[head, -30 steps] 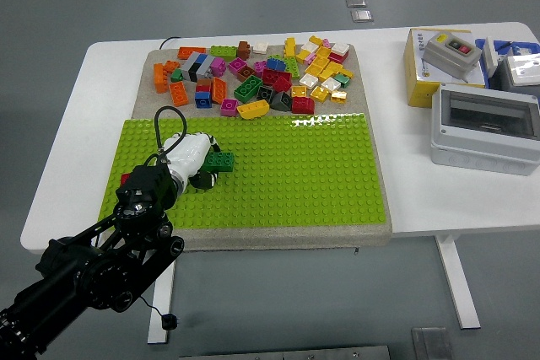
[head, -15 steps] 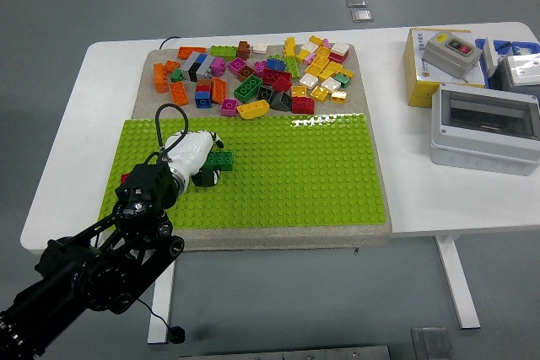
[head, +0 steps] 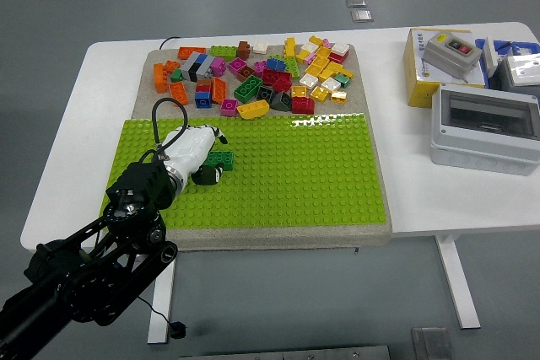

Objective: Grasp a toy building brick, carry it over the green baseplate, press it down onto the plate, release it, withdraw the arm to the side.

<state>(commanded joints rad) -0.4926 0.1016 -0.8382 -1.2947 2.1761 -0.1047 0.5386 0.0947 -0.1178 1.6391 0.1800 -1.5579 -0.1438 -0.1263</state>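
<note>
While looking down over the white counter (head: 76, 124), find a grey mat (head: 371, 82) covering its middle and reaching the near edge. Spread across the near half of that mat: a green baseplate (head: 295, 174), studded, flat, bare over most of its surface. Coming in from the lower left corner: a black left arm (head: 84, 276), jointed, angled up over the counter's near edge and onto the plate's left part, with a thin black cable looping above the wrist. Off to the right, apart from the mat: a grey box with a clear lid (head: 485, 128), and behind it a yellow box (head: 418, 82) carrying a grey switch unit (head: 451, 51) with two buttons. On the far half of the mat, beyond the plate's far edge: a loose pile of bricks (head: 261, 77) in orange, yellow, red, pink, blue, green, black and white. At the end of the arm: the left hand (head: 190, 153), white-covered, fingers open and clear of a green brick (head: 221, 159). Sits low on the plate's studs, that brick, in the plate's left part, just right of the hand, well apart from the pile.
</note>
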